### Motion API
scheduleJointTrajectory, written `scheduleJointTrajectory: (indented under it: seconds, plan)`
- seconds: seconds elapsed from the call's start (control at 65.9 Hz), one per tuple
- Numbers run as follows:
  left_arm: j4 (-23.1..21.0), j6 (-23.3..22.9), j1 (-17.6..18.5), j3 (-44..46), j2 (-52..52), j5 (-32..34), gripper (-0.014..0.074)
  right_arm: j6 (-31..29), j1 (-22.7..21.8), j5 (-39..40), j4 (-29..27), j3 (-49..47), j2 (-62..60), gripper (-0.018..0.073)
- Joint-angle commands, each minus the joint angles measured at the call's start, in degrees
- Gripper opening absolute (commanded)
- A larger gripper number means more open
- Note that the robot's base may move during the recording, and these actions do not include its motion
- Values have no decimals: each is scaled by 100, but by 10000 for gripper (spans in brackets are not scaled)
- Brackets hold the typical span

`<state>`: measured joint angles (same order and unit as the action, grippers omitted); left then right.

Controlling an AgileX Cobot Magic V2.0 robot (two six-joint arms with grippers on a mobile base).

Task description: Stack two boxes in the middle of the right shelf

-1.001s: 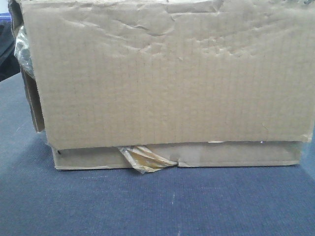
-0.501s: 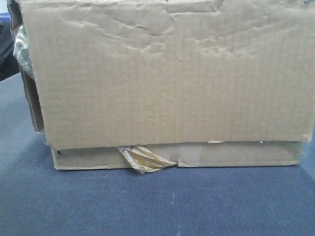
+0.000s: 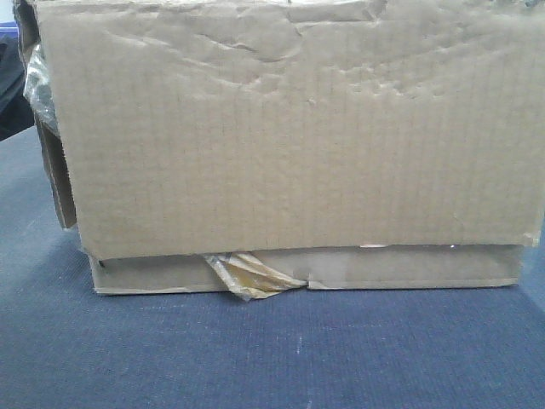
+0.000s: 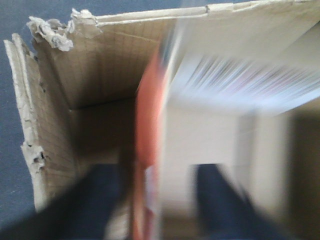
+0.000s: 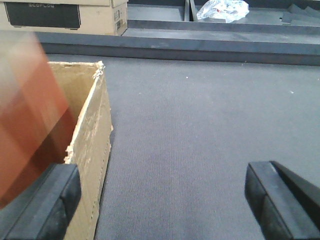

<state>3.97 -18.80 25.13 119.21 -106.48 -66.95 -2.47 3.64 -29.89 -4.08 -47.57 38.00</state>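
The front view shows an open cardboard box with a flap folded down over its front. The creased flap hangs above the lower strip of the box's wall, which trails peeling yellowish tape (image 3: 251,277). The box sits on blue-grey carpet. In the left wrist view my left gripper (image 4: 160,205) is down inside the open box (image 4: 100,65). Its dark fingers (image 4: 100,205) stand apart, with a blurred orange and white pack (image 4: 150,125) between them. My right gripper (image 5: 162,202) stands open over the carpet beside that box's side wall (image 5: 92,145). The right shelf middle is out of view.
A blurred orange shape (image 5: 27,130) hangs over the box's open top. Far back are a printed cardboard box (image 5: 60,17), a crumpled clear bag (image 5: 222,9) and a dark raised ledge (image 5: 200,42). Clear film (image 3: 38,85) sticks out at the box's left corner.
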Motion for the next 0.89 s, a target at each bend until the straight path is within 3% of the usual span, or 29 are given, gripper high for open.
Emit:
scheduleJointTrajectory:
  seconds: [0.0,0.046,0.288,0.531,0.622,0.88]
  plan:
    - [-70,-59,29,43,101,30,533,8,28,251,47,-54,29,570]
    - [-70,-59,29,43,152,30,629,8,41,289,47,-54,29,570]
    - [-49,-59,29,43,593,29,465,8,54,146,47,-79,29,570]
    - [84,579,-18,43,1217,-301,458,8,186,-499,47,-698,302,570]
    - [206,732,-208,16,1339,-301,458,-18,382,-788,47,-1209,647,570]
    - [-114,1078,-1087,-1120,2000,-301,458,-338,883,-1981,47,-2954,2175,570]
